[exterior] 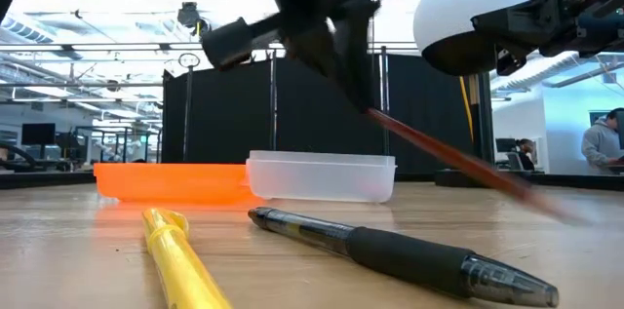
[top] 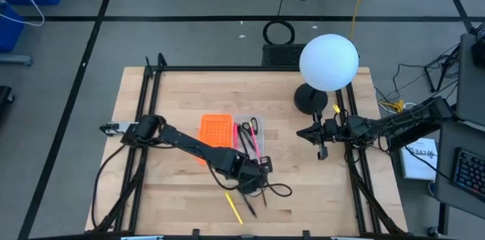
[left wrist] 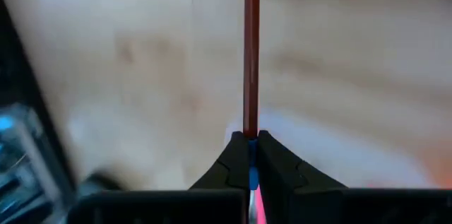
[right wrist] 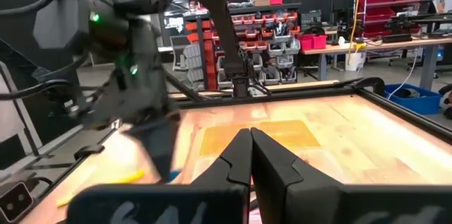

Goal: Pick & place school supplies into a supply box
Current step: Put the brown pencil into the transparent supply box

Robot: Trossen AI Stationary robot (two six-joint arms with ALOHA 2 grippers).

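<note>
Above the table's middle, left gripper pinching a red pencil, lifted. Supply box already holding scissors and pens; yellow pen and black pen left. Right gripper waiting, jaws pressed together

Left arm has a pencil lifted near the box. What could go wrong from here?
1. The left gripper pinches the red pencil at its very end, so the long free length, hanging slanted in the low view, may pivot or slip during the move.
2. The clear tray already holds scissors and pens; the pencil could land across them or on the rim and roll out.
3. The yellow pen and black pen lie close by and could get swept aside.
</note>
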